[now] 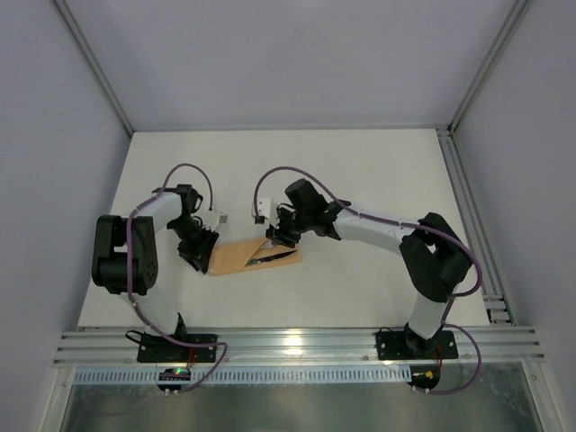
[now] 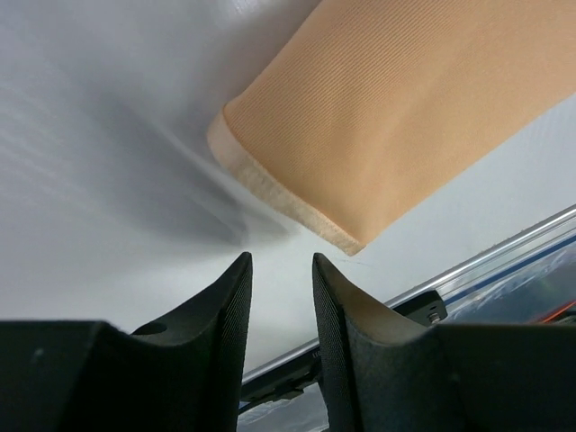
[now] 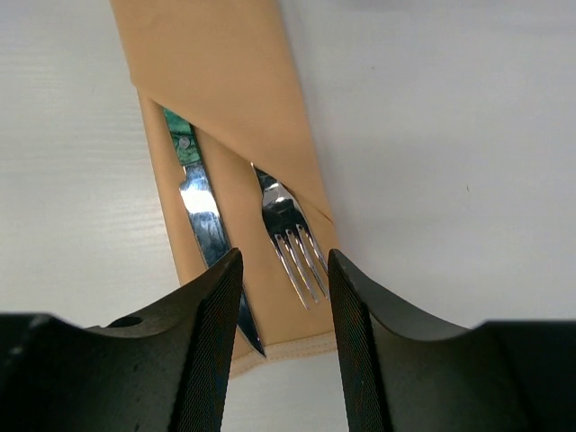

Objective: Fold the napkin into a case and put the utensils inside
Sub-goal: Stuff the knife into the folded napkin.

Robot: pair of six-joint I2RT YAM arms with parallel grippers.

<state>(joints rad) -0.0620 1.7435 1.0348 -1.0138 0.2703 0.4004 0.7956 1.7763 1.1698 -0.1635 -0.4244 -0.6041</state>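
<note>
The napkin lies folded into a narrow peach-orange case on the white table between the two arms. A knife and a fork are tucked under its diagonal flap, their metal ends sticking out toward the right wrist camera. Only a bit of the knife's green handle shows. My right gripper hovers open just above the fork tines and holds nothing. At the case's other end, my left gripper stands slightly open, apart from the cloth, with nothing between its fingers.
White table with grey walls behind and on both sides. An aluminium rail runs along the near edge by the arm bases. A metal frame strip borders the table's right side.
</note>
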